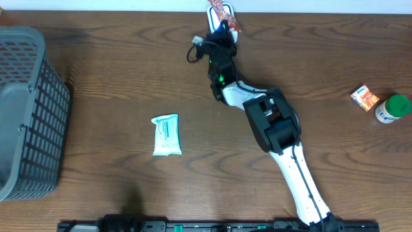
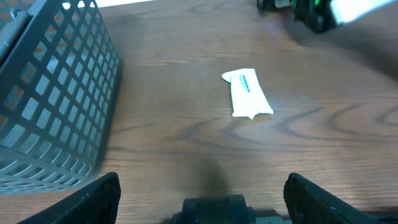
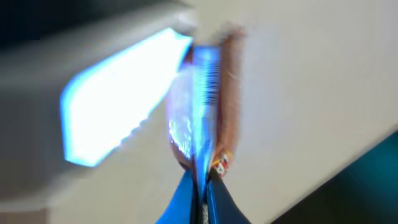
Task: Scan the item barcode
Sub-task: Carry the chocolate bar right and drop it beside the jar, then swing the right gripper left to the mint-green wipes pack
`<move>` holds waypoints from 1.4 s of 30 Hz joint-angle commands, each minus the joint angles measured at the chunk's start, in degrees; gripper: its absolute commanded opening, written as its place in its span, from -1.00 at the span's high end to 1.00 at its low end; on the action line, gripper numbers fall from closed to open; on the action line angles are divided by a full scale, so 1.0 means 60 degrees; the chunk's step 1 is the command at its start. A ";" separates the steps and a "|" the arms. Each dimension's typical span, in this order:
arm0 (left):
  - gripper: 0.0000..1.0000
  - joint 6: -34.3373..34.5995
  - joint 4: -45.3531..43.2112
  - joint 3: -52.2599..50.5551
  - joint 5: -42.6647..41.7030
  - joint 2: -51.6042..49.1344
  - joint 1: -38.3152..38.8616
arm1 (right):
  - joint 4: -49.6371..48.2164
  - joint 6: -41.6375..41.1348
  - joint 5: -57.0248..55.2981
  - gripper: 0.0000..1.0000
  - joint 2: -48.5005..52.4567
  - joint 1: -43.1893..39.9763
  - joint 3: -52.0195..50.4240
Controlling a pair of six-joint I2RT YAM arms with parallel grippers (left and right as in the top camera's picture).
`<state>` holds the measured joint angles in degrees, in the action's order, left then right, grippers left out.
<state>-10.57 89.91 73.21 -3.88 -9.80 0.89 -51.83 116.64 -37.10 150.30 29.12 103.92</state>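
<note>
One thin pinch: right gripper (image 3: 200, 190) clamped on snack packet (image 3: 199, 106) edge, at table (image 1: 96, 84) far edge. View blurred, hold possibly shallow; packet may slip or twist, spoiling scan. Left gripper (image 2: 204, 180) wide, empty.

Basket (image 1: 26, 109) far L, packet (image 1: 166, 135) centre, pouch (image 1: 223, 14) at back edge, box (image 1: 365, 97) beside bottle (image 1: 393, 108) far R.
</note>
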 commanded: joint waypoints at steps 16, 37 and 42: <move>-0.68 -0.0091 0.0011 0.0022 0.0084 0.0018 0.0036 | 1.1653 -1.0127 -0.2062 0.98 -0.6164 -0.2189 0.0106; -0.68 -0.0091 0.0011 0.0022 0.0084 0.0018 0.0036 | 1.6003 -1.8549 0.2998 -0.99 -0.4528 -0.8521 0.0029; -0.68 -0.0091 0.0015 0.0022 0.0084 0.0018 0.0036 | 1.6517 -1.8651 0.5180 -0.99 -0.5184 -0.8757 0.0273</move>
<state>-10.57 89.93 73.21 -3.88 -9.80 0.89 46.39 7.51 -15.57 122.91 -23.44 104.03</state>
